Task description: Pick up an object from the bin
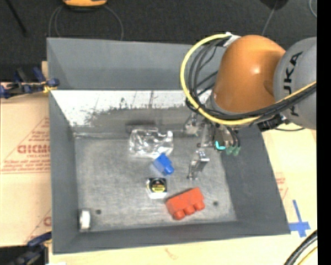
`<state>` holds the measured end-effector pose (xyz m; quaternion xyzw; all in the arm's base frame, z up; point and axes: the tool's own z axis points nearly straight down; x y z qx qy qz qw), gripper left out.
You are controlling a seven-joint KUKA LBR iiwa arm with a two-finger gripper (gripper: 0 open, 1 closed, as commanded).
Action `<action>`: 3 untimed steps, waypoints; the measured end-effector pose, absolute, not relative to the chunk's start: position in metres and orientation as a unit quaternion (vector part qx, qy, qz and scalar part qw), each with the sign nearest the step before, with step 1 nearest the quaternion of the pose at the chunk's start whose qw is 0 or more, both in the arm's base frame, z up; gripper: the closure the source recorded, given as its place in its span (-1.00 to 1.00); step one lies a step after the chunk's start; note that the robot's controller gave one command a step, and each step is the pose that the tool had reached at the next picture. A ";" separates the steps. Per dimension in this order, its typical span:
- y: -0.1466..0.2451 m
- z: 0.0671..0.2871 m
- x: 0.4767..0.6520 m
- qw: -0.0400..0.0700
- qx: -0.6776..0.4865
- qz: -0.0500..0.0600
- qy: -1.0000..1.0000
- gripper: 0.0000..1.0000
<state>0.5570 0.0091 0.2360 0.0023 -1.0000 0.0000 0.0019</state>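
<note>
I look down into the bin (63, 175) from my screen. The tool (195, 170) hangs low over a bare bit of the bin floor. I cannot tell if it is open or closed. I see nothing in it.

Two things lie closest to the tool. A small blue block (163, 164) sits just to the left of the tool, near it but not touching. A red block (185, 203) with bumps along one edge lies near the tool on the side facing me, and it lies tilted.

I think the red block is hard plastic, light and stiff. It will not bend or break. Its flat sides may be a bit slippery, so I would take hold across its short way, in the middle, and stay off the bumps.

The blue block looks hard and very light too. It is small, so it may pop out or slide away if the tool comes down off the middle.

Farther left of the tool, past the blue block, is a crumpled clear wrapper (149, 141). It looks soft and crinkly, and I think it would squash in a grip. A little round black and yellow thing (156, 186) lies left of the red block. A tiny white thing (84, 219) sits far off in the left corner.
</note>
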 end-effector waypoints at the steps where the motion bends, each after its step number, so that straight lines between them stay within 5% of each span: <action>1: -0.009 0.074 0.593 -0.005 0.095 0.001 -0.995 -1.00; 2: 0.037 0.075 0.582 -0.008 0.162 0.003 -0.987 -1.00; 3: 0.012 0.071 0.624 0.014 0.293 -0.007 -0.956 -1.00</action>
